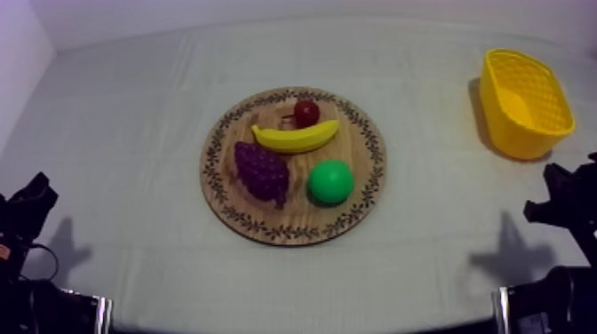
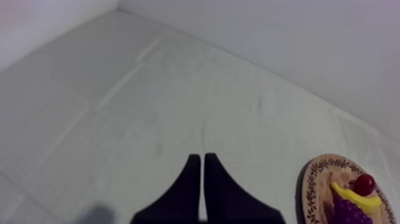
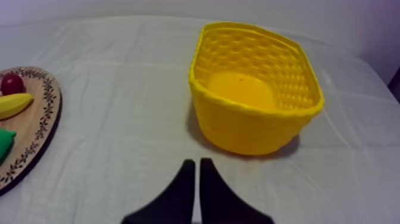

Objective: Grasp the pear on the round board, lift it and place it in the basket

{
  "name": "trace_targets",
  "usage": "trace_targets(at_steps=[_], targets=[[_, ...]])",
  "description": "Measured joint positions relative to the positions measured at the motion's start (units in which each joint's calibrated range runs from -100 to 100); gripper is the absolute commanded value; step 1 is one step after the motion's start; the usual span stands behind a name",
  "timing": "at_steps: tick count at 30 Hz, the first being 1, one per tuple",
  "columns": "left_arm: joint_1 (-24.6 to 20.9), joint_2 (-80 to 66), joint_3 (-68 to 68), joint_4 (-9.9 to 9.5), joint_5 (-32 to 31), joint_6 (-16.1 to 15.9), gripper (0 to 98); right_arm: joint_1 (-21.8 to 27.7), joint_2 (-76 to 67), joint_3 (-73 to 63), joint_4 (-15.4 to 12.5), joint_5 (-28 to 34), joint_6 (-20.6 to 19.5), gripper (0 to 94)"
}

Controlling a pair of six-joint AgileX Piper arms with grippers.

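Since nothing is grasped yet, left gripper (image 2: 199,158) and right gripper (image 3: 194,162) sit pinched into narrow wedges, pear (image 1: 330,181) at 4 o'clock on wooden board (image 1: 306,218), yellow basket (image 1: 515,133) at surface's 2 o'clock, likely favouring right arm.

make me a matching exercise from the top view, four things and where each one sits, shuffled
1 pear
2 small red fruit
3 bunch of grapes
4 yellow basket

A off the wooden board, far right
B on the board, beyond the banana
C on the board, left of the pear
D on the board, right of the grapes

Pairs: 1-D, 2-B, 3-C, 4-A
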Motion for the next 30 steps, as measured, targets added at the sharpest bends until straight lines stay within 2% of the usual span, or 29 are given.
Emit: trace_targets(at_steps=[21, 30], targets=[[0.0, 0.0, 0.0, 0.0, 0.0, 0.0, 0.1, 0.0, 0.0, 0.0, 0.0, 0.0, 0.01, 0.5], [0.0, 0.0, 0.0, 0.0, 0.0, 0.0, 0.1, -0.23, 0.0, 0.0, 0.0, 0.0, -2.88, 0.5]])
